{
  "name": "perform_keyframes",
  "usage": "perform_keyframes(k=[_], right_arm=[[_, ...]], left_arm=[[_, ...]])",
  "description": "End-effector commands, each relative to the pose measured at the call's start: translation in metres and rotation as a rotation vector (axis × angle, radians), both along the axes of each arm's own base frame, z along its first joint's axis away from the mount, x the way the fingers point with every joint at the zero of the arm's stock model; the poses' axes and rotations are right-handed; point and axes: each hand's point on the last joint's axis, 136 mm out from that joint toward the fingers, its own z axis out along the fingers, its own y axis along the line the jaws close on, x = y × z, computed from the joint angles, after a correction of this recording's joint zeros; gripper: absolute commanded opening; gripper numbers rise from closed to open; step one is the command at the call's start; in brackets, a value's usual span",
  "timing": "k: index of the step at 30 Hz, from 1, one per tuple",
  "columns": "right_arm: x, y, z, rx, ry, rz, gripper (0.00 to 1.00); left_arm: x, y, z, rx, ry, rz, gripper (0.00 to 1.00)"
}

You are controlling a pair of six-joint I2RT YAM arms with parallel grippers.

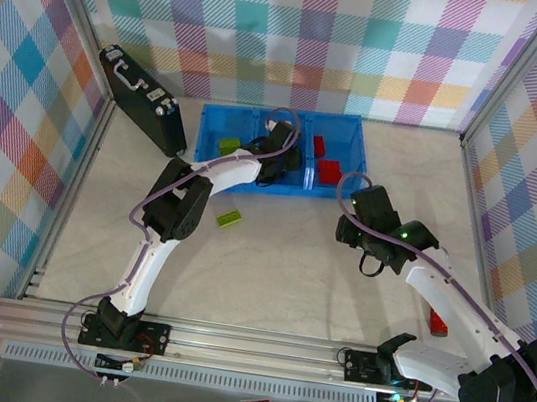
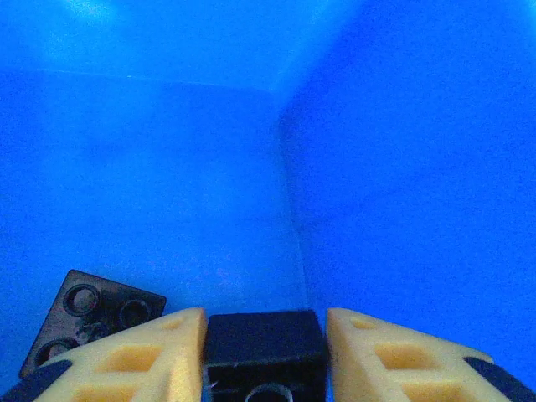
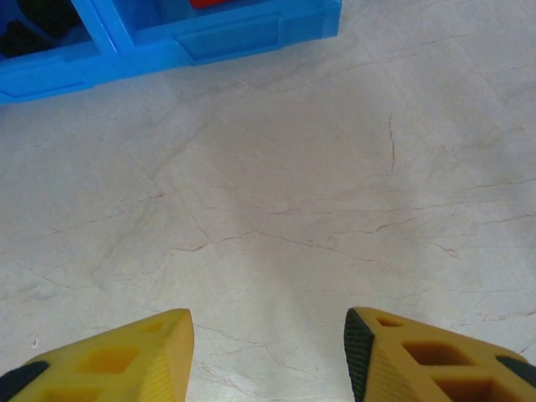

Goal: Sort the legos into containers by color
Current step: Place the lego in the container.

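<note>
left gripper (image 2: 264,315): fingers closed against both sides of a black lego (image 2: 265,352), no gap visible. The frame edge cuts off the brick's near side. It sits low in a corner of the blue tray (image 2: 402,167); the top view puts that in the middle compartment.

second black lego (image 2: 92,314): on the tray floor just left of the fingers, studs facing the camera, lower corner hidden behind the left finger.

right gripper (image 3: 266,318): fingers apart, nothing between them, over bare table (image 3: 276,193) in front of the tray.

Hard to make out:
- From above, the left arm's wrist covers most of the middle compartment, so the black bricks can't be counted there.
- loose red lego (image 1: 439,326) lies on the table at the right, partly hidden behind the right arm.

Counts:
- Black: 2, both in the left wrist view.
- Green: 2. The sorted green lego (image 1: 230,143) is in the left compartment; the loose green lego (image 1: 229,218) is on the table in front of the tray.
- Red: 3. The far red lego (image 1: 319,146) and near red lego (image 1: 329,171) are in the right compartment, plus the loose one.
- Tray: 1, with three compartments.
- black briefcase (image 1: 142,98): 1, against the left wall, near the tray's left end.
</note>
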Motion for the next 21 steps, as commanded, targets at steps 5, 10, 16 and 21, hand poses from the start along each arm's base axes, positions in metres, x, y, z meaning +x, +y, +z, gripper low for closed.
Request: perform_keyframes(k=[5,10,16,21], right_arm=[[0.0,-0.002,-0.001,-0.019,-0.005,0.017,0.52],[0.003,0.0,0.003,-0.019,-0.012,0.023,0.53],[0.007,0.003,0.002,-0.029,-0.004,0.035,0.54],[0.013,0.012,0.008,-0.017,0.003,0.062,0.56]], left_arm=[[0.006,-0.009,0.032,-0.04,-0.06,0.006,0.47],[0.001,-0.008,0.059,-0.047,-0.084,-0.01,0.47],[-0.013,-0.003,0.088,-0.044,-0.097,-0.037,0.47],[-0.037,0.014,0.104,-0.058,-0.105,-0.027,0.47]])
